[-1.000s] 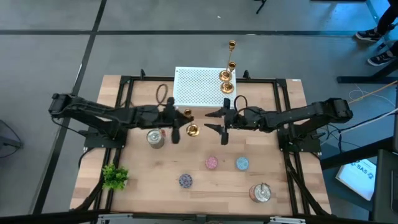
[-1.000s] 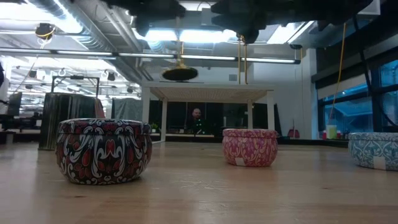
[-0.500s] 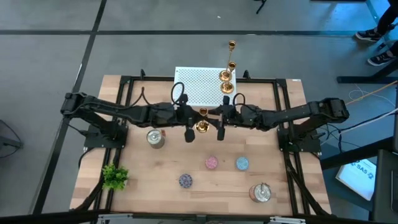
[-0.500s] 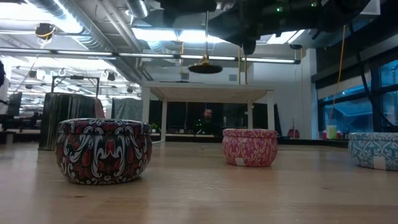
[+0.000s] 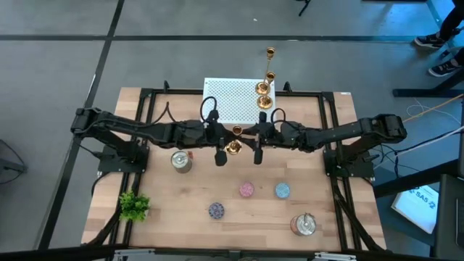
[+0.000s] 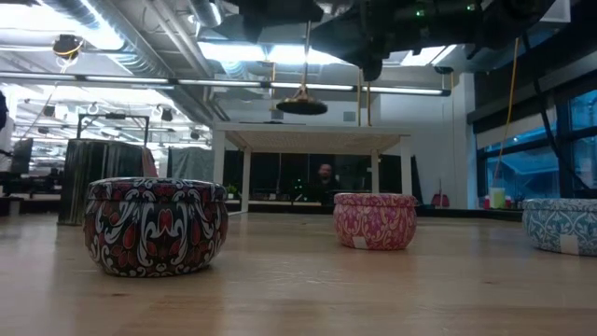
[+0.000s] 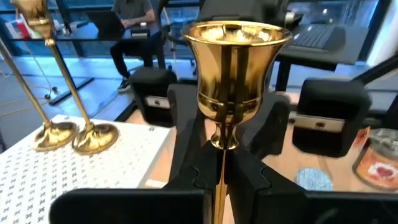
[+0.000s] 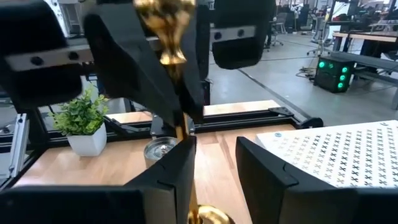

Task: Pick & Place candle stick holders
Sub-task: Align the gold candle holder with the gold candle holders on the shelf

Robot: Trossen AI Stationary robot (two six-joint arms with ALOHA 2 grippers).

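Here, from above, you are looking at both arms meeting over the middle of the wooden table [image 5: 167, 217]. The left gripper [image 5: 220, 145] is holding a brass candle holder [image 5: 233, 143] off the boards, likely so the right gripper [image 5: 255, 143] can take it over. Two more candle holders [image 5: 264, 93] are standing on the white perforated board [image 5: 225, 101] at the far edge, probably the drop-off spot. A silver tin [image 5: 181, 161], a small plant [image 5: 133, 206] and coloured discs [image 5: 246, 190] are sitting on the wood, well apart from the handover.

Across the table top, you are seeing the candle holder's round base [image 6: 301, 105] hanging high in the air, above the patterned tins [image 6: 156, 227], with an open workshop behind.

Through the left wrist camera, the left fingers [image 7: 186, 155] are pinching the thin stem just under the cup [image 7: 238, 62], keeping it upright.

Through the right wrist camera, the right fingers [image 8: 177, 168] are standing apart on either side of the stem [image 8: 180, 124], not yet squeezing it. You are probably mid-handover, so the left grip should be staying firm until the right one is closing fully.
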